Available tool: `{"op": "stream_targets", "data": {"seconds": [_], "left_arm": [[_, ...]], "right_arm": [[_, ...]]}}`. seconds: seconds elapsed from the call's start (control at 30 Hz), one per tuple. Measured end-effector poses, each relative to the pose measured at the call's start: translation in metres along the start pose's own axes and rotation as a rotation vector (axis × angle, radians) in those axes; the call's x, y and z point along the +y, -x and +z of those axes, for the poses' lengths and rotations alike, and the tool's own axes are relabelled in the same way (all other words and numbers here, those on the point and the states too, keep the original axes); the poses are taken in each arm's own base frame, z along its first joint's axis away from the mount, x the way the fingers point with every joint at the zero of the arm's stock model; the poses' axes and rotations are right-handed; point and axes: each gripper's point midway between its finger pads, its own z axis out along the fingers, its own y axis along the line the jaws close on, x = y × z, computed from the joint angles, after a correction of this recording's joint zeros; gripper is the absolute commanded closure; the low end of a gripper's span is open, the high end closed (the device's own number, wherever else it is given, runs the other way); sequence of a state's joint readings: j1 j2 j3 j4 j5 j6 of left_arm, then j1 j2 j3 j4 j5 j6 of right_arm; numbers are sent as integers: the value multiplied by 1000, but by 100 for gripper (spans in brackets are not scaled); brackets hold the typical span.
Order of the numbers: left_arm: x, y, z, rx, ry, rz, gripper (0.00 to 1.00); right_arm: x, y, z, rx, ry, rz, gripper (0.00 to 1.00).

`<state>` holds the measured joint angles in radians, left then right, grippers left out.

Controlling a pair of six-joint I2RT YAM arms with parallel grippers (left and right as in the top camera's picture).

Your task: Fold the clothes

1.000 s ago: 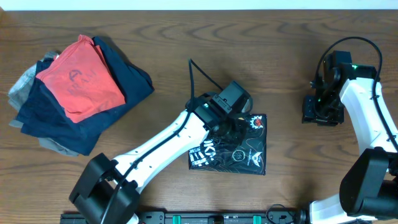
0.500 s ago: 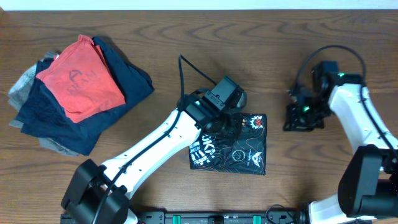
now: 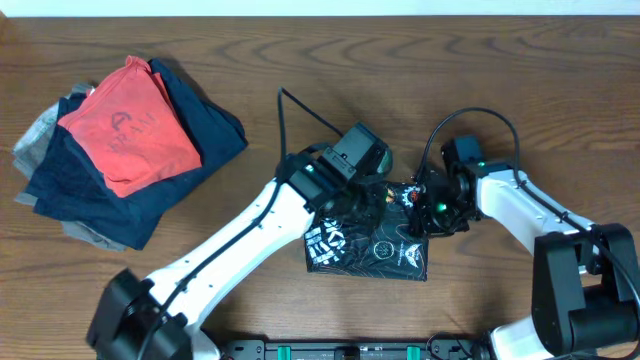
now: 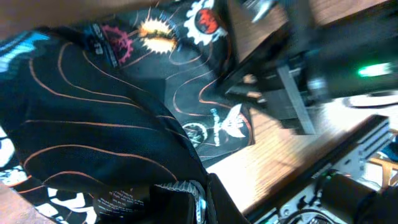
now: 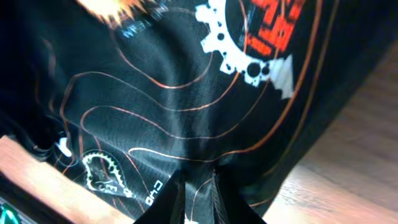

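— Wooden table [image 3: 560, 70], brown all over. Where does the jersey [image 3: 385, 250] lie?
— Near the front edge, in the middle, folded to a small black rectangle with white lettering at its left end.
— And the right gripper [image 5: 198, 186]?
— At the jersey's far right corner, jaws nearly closed, a ridge of black cloth pinched between them.
— The left gripper [image 3: 366, 205]?
— Over the far left part, cloth bunched under it. Its jaws are closed.
— Anything else?
— A pile of clothes [image 3: 190, 150] far left, red tee [image 3: 125, 125] on top, well apart.
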<state>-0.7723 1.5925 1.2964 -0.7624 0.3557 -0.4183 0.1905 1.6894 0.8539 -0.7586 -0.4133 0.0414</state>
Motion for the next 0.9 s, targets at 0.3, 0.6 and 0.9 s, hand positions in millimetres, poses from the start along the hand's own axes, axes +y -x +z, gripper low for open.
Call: {"op": "stream_targets", "data": {"seconds": [0.3,0.6,0.9], "left_arm": [[-28,6,-4,-64,-61,74,94],[-36,-3,23,-9,-59,102,66],[-33,7,23,-24,-85,116,66]], "right_arm": [[2,-3,4,8,-5,33,85],[3,-10,2,37,1,63,66],[-31,10,-61,30,-159,201,64]]}}
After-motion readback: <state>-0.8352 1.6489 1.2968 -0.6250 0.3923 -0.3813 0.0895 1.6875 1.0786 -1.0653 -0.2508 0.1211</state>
